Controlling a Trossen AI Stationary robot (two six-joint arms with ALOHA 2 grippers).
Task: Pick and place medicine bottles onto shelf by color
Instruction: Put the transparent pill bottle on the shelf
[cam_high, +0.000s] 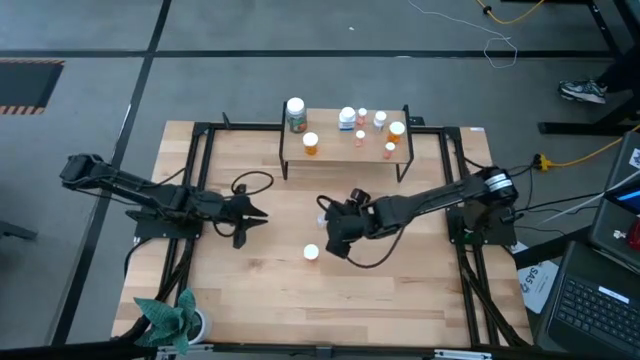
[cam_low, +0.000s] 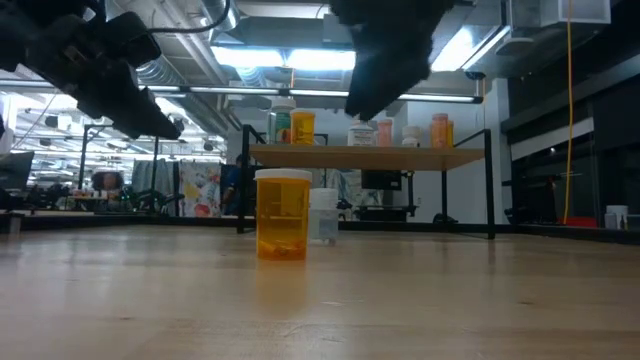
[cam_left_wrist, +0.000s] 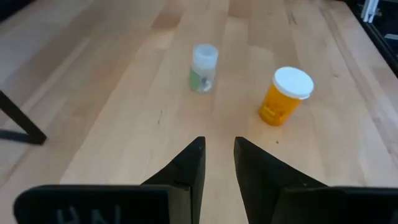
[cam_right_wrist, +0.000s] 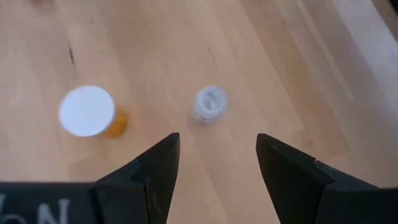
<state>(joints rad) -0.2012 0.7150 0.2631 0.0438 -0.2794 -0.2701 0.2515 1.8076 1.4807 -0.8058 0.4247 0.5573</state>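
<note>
Orange and clear are the two colours left on the tabletop: an orange bottle with a white cap stands near the middle, and a small bluish-clear bottle stands just beside it, toward twelve o'clock on the overhead view. The rest of the medicine bottles already stand on the shelf at the table's twelve o'clock edge.

I have the right gripper hovering above the clear bottle with its fingers parted and nothing between them. The left gripper waits at about nine o'clock from the pair, fingers closed on nothing.

My worry is the closeness of the two bottles. If I come down on the clear one slightly off-line, I judge the finger on the orange side could clip the orange cap and tip that bottle, which would then roll. The clear bottle is narrow and light, so an uneven squeeze may squirt it out sideways. On the way to the shelf, a low approach could strike the board's edge or knock neighbours already standing there, since they are crowded at its three o'clock end.

As for writing, the clear bottle carries a greenish label in the left wrist view, but I cannot read any words on it, nor on the shelf bottles.
</note>
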